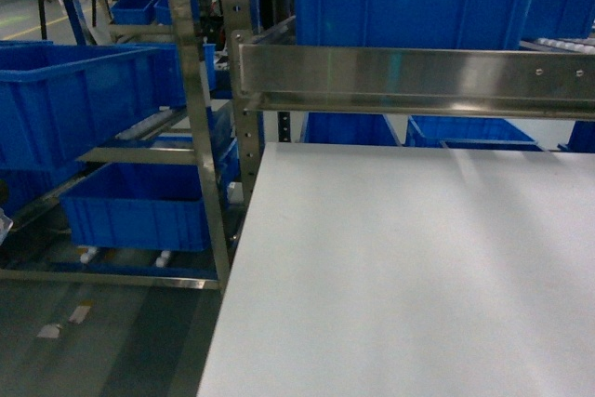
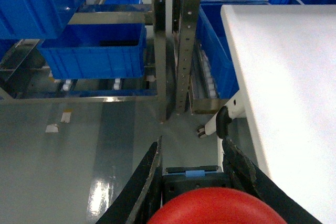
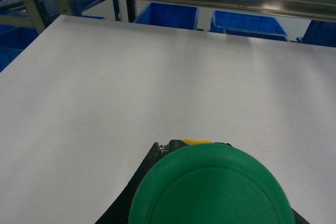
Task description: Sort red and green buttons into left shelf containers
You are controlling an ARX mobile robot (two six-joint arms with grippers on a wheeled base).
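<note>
Hanging over the grey floor beside the tabletop [image 2: 294, 77], the left claw [image 2: 191, 174] is clenched on the red button [image 2: 215, 207], whose mushroom cap fills the bottom of the left wrist view between the two black fingers [image 2: 144, 182]. The relation that counts is forward and a little left: the lower blue bin [image 2: 94, 53] on the left shelf sits ahead of this claw, beyond the steel upright [image 2: 181, 35], with the upper blue bin [image 1: 79, 99] above it in the head view. The right claw [image 3: 210, 182] is over the white tabletop, grasping the green button [image 3: 210, 187], and lies well apart from those bins, so the left arm is judged the nearer one for the first drop. Neither claw shows in the head view
</note>
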